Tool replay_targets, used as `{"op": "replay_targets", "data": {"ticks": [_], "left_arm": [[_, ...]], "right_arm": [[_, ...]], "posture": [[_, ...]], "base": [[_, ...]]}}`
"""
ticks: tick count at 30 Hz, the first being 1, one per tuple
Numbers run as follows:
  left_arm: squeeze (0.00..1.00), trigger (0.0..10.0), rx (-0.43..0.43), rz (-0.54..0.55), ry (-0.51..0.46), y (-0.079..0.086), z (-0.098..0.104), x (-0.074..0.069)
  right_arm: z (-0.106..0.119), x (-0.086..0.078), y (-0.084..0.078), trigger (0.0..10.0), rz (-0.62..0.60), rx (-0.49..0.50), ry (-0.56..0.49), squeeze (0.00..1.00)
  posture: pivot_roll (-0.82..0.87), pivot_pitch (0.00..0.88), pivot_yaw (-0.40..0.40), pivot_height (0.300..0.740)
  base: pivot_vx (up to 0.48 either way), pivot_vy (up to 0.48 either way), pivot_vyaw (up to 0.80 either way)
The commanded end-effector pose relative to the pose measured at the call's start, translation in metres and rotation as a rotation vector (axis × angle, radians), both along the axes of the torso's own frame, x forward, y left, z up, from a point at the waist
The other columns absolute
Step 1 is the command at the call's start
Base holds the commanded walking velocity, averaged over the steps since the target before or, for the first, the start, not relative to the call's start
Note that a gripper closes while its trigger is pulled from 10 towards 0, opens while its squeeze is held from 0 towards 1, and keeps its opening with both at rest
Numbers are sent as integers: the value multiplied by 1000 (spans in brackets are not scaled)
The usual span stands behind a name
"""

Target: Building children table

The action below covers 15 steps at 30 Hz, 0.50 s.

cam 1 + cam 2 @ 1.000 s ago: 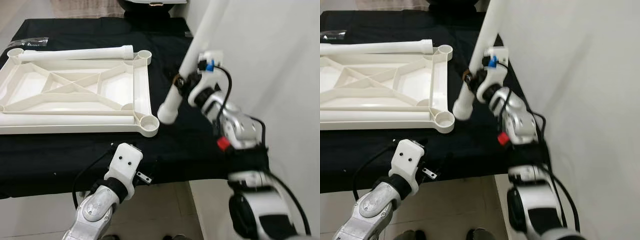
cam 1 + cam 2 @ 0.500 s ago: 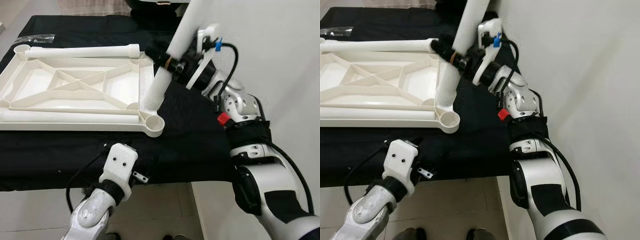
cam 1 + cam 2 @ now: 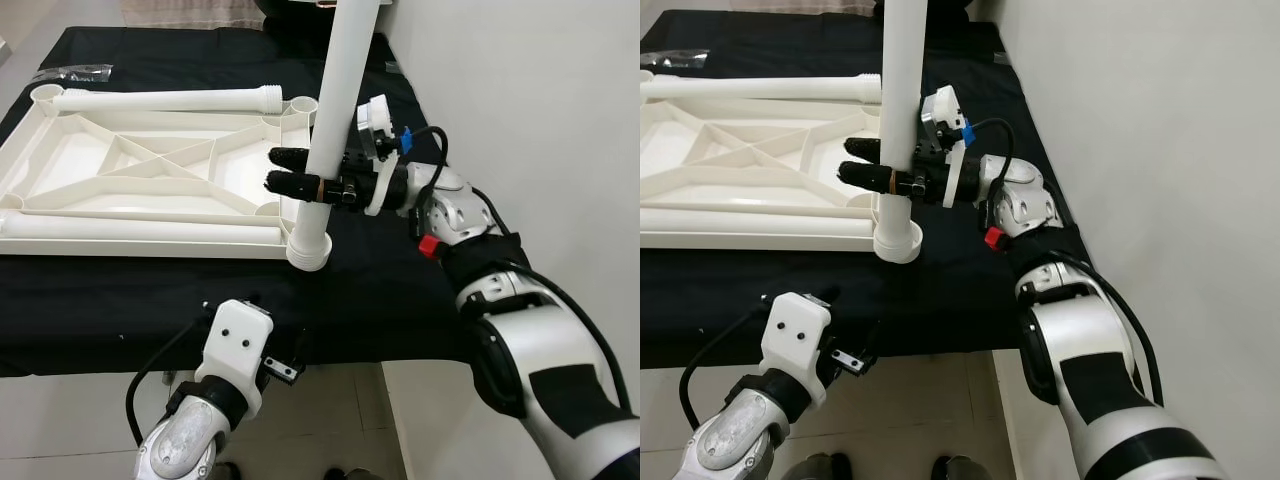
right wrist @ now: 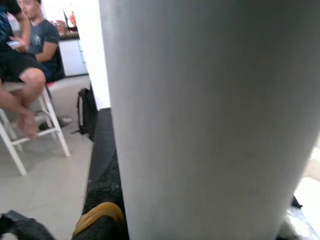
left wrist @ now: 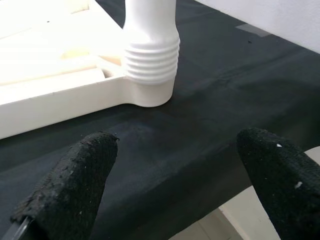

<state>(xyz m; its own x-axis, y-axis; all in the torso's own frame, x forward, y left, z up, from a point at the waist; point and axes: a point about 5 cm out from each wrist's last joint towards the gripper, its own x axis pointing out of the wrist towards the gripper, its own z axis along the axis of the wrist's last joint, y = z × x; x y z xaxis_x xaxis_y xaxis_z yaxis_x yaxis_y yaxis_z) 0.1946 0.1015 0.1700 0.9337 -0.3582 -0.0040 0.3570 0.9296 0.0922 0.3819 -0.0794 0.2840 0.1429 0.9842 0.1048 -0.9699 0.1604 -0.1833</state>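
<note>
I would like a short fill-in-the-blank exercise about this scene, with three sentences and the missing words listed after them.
1. The right gripper holds a white table leg in a ____ position.
2. The lower end of the leg sits at a corner socket of the white ____ lying on the black cloth.
3. The left gripper hovers near that corner with its fingers ____.

Missing words: upright; tabletop; open
</note>
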Motion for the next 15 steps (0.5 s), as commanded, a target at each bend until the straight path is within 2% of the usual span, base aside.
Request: {"op": "replay_targets", "data": {"ticks": [1, 3, 7, 15], "left_arm": [[0, 10000, 6, -7, 11, 0, 0, -3], [0, 10000, 8, -11, 12, -1, 0, -4], [0, 10000, 10, -24, 14, -4, 0, -7], [0, 10000, 15, -25, 12, -4, 2, -7]], "right_arm": [[7, 1, -2, 10000, -10, -9, -40, 0], [8, 2, -2, 10000, -16, -18, -49, 0], [10, 7, -2, 10000, -120, -48, -79, 0], [-1, 6, 1, 10000, -100, -81, -82, 0]], "posture": [[144, 192, -124, 740], [146, 189, -123, 740], [147, 193, -124, 740], [146, 205, -121, 740]], "base": [[0, 0, 0], [0, 0, 0], [0, 0, 0], [0, 0, 0]]}}
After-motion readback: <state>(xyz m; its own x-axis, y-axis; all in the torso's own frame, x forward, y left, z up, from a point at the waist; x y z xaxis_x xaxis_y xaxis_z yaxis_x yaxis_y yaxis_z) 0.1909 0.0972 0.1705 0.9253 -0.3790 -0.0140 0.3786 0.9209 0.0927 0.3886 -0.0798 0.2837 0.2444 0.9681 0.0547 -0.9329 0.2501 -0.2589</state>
